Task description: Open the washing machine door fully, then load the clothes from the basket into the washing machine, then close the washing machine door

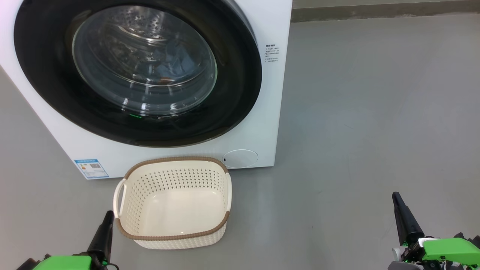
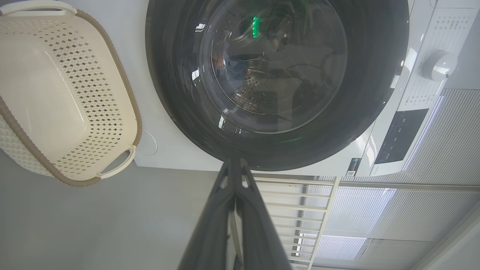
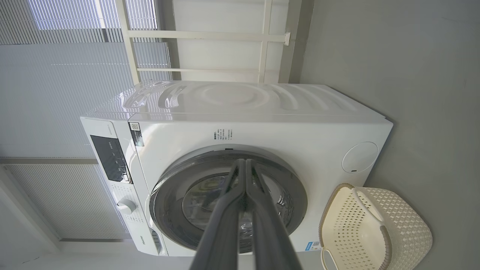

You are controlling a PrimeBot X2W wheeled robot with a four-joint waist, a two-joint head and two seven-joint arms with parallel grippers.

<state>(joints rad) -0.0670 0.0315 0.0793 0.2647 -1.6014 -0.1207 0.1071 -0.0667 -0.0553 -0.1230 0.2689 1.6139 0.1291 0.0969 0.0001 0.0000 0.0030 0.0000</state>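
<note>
Left gripper (image 2: 234, 163) and right gripper (image 3: 245, 163) closed, empty; clothes (image 1: 172, 65) (bluish) blurred behind door (image 1: 240, 75).

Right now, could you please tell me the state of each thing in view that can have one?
washing machine door: shut.
clothes: blue fabric inside the drum.
basket: upright on the floor, empty.
round white flap: shut.
left gripper: shut, holding nothing.
right gripper: shut, holding nothing.
</note>
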